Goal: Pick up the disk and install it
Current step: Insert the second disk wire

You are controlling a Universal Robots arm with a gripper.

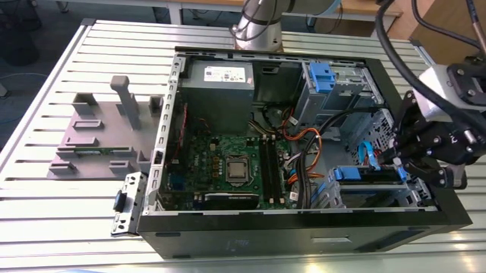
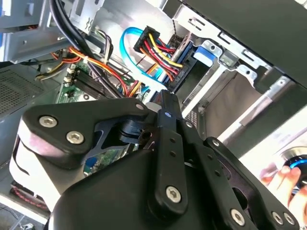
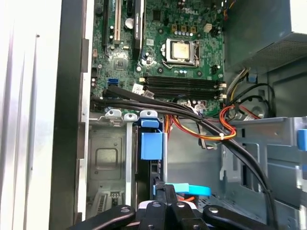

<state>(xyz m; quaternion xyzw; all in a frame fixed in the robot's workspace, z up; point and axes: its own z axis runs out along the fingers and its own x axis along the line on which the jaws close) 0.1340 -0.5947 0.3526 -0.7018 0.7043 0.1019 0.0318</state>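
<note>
While the case (image 1: 304, 227) lies open on a ribbed metal table (image 1: 45, 193), the disk (image 1: 370, 174) sits on edge in its lower bay. Just beside it, the gripper (image 1: 425, 165) looks nearly closed and holds nothing. No writing is readable.

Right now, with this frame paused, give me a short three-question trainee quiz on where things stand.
1. True or false: the disk lies on the grey stand outside the case.
2. The gripper is nearest to: A the power supply; B the drive cage; C the grey stand.
3. Fill in: the bracket on the disk is ____ plastic.
Key: 1 false, it sits in the drive cage; 2 B; 3 blue.
</note>
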